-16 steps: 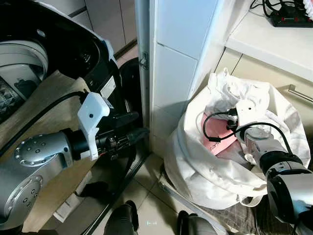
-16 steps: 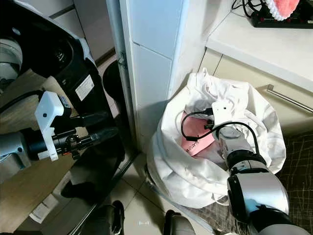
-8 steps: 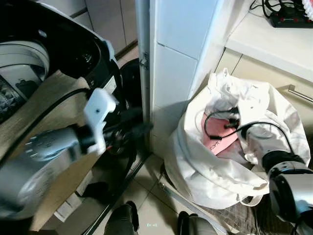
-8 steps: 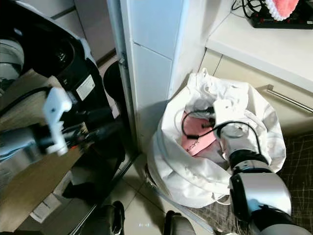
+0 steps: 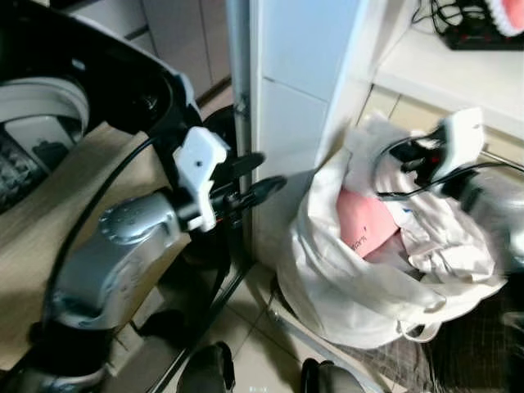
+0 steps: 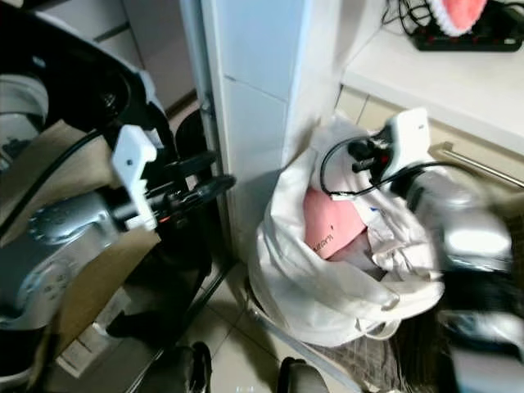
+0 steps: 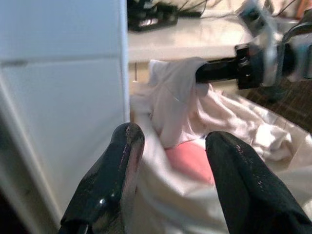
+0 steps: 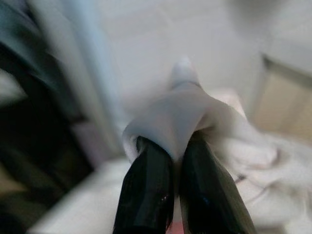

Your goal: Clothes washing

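The right gripper (image 8: pixel 168 161) has its fingers closed on a fold of white cloth (image 8: pixel 183 114), pinching it at the upper rim of the white laundry bag (image 5: pixel 368 286). The pinched fold drapes over the fingertips, hanging down toward the bag. A pink garment (image 5: pixel 364 225) lies inside the bag. The left gripper (image 5: pixel 266 176) hangs open by the tiled pillar (image 5: pixel 299 106), fingers pointing toward the bag, apparently not touching it.

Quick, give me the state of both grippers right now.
Left gripper: open, empty, pointing toward the laundry bag.
Right gripper: shut on a fold of white cloth over the bag.
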